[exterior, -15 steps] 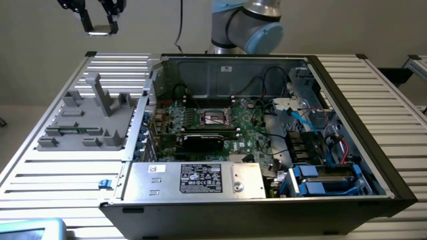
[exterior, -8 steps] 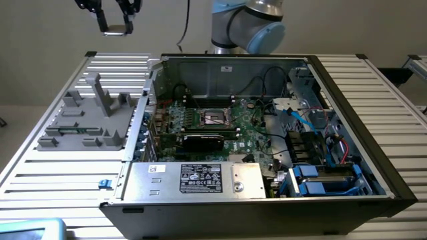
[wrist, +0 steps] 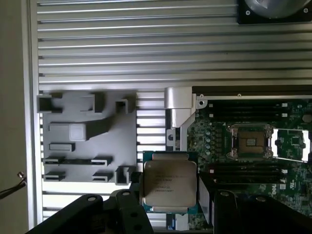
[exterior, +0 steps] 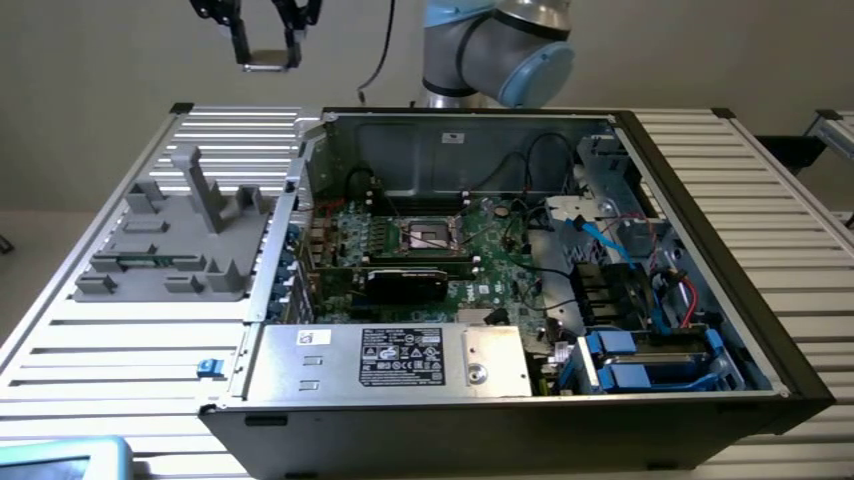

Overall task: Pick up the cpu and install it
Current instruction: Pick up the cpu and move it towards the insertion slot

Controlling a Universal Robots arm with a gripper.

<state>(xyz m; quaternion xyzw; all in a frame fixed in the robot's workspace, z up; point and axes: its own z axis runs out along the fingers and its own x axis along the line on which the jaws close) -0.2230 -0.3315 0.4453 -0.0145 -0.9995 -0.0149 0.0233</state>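
The cpu (wrist: 169,183) hangs in the air in the pincer (wrist: 173,195), metal plate up and printed text legible. The dark jaws stand partly open, closed against two opposite edges of the chip. In the wrist view it looks level, with the thin green rim visible on the free sides.

Below it lies the grey fixture tray (wrist: 87,141) on the slatted aluminium counter (wrist: 146,48). In the exterior view the pincer hangs high above the counter, towards that view's left and outside the open computer case (exterior: 454,150).

Further off, inside the case, is the motherboard (wrist: 214,141), with the CPU socket (wrist: 248,142) near its middle. The socket's centre is bare and a metal flap lies folded out beside it, so it appears ready to receive a chip.

By my reading the pick-up is done and the carry to the board is the step in hand. Installing it calls for the chip to stay flat, be squared to the socket frame and rightly turned. I cannot make out any corner mark that would show the correct turn.
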